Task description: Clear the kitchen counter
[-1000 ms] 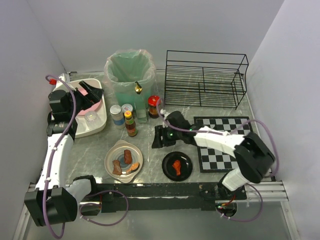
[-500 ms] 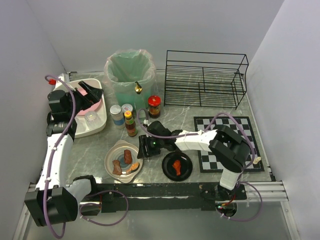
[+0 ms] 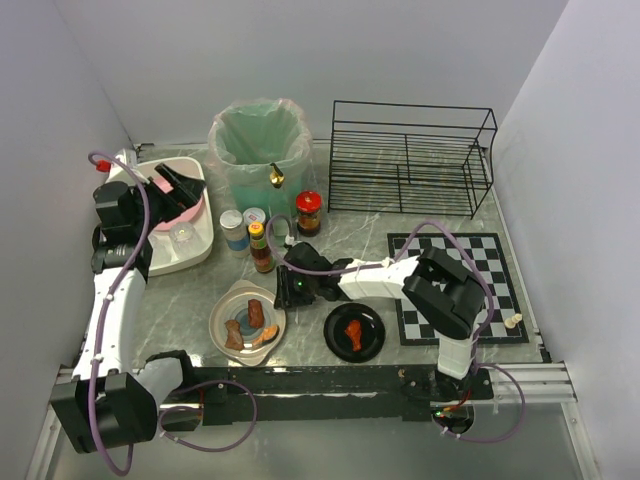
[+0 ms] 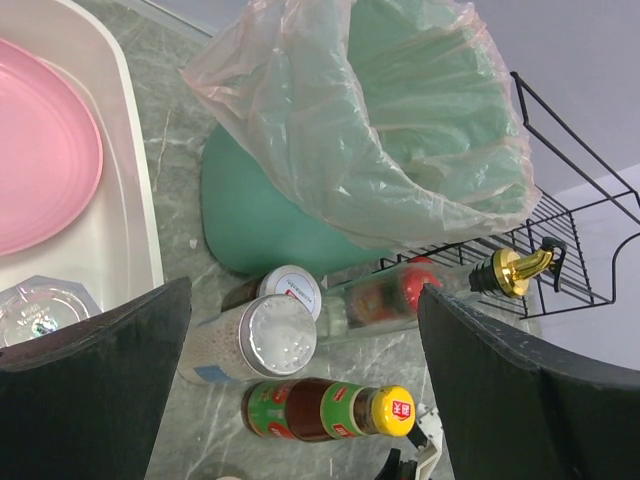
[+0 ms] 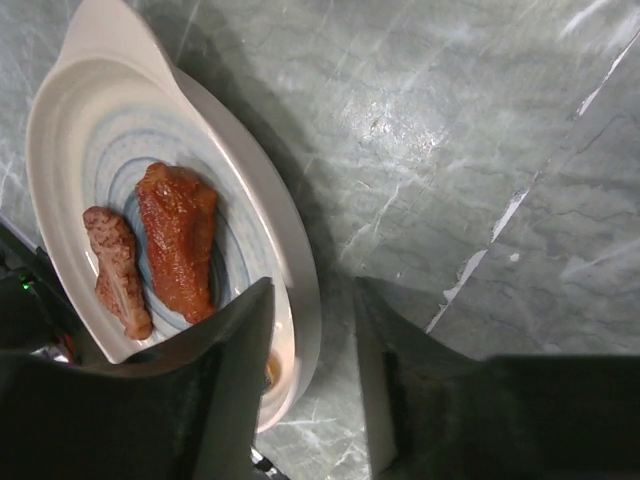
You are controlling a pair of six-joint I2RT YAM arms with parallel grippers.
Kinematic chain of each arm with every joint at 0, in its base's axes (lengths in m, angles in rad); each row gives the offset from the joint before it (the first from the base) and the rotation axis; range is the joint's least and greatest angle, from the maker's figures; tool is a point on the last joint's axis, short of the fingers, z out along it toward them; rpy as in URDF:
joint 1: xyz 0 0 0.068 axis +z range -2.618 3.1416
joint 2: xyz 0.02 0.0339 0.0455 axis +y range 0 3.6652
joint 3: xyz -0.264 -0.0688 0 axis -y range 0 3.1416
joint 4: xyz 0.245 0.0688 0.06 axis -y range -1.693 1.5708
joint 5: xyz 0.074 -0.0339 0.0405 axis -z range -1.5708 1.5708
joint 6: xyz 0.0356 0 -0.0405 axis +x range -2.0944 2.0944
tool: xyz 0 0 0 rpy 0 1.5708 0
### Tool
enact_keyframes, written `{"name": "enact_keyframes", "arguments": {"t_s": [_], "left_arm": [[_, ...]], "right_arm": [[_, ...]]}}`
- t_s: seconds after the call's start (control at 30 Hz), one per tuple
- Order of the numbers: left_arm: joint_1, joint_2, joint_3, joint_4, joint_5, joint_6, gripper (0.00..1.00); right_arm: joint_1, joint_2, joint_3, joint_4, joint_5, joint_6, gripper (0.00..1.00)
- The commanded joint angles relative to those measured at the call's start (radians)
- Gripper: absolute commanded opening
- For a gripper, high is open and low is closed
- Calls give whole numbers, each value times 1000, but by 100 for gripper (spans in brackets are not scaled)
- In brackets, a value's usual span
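Note:
The grey marble kitchen counter [image 3: 330, 250] carries an oval cream dish [image 3: 247, 320] with several pieces of meat, at the front left. My right gripper [image 3: 284, 291] reaches left to the dish's right rim. In the right wrist view its jaws [image 5: 312, 300] straddle that rim [image 5: 300, 290]: one finger over the inside, the other outside over bare counter, a gap still showing, so it is open. My left gripper [image 3: 180, 185] hangs wide open above the white tub; its wrist view [image 4: 305, 290] looks down on the bottles.
A black plate [image 3: 354, 332] with a chicken piece lies right of the dish. A sauce bottle [image 3: 260, 247], shaker [image 3: 233, 230], red-lidded jar [image 3: 308, 212] and oil bottle [image 3: 277, 190] stand before the green bin [image 3: 260, 150]. Wire rack [image 3: 410, 158] at back right, checkered mat [image 3: 455, 285] at right.
My right gripper has travelled left from beside the black plate to the oval dish's rim, and its jaws have narrowed. The left arm has not moved.

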Motion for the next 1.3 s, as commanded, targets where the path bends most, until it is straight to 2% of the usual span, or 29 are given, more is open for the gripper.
{"name": "enact_keyframes", "arguments": {"t_s": [0.0,0.2,0.37,0.57,0.93,1.13,1.27], "left_arm": [[6,-21,-6,27,26,-8,99],[6,-15,-14,27,34,-16,99],[4,-44,-35,8,33,-20,99],[1,-82,-3,-125,-21,1,99],[-17,-242,-55,-294,28,-19,100],[-22,-321,-150,-265,160,-97,99],[-22,-374,-216,-240,213,-144,98]], "right_arm": [[24,35,19,-26,40,-5,40],[28,38,32,-72,87,-24,22],[28,18,30,-90,100,-31,0],[24,-51,12,-106,103,-48,0],[-22,-239,-106,-155,57,-71,0],[-68,-385,-149,-202,57,-87,0],[-91,-426,-135,-236,39,-99,0]]}}
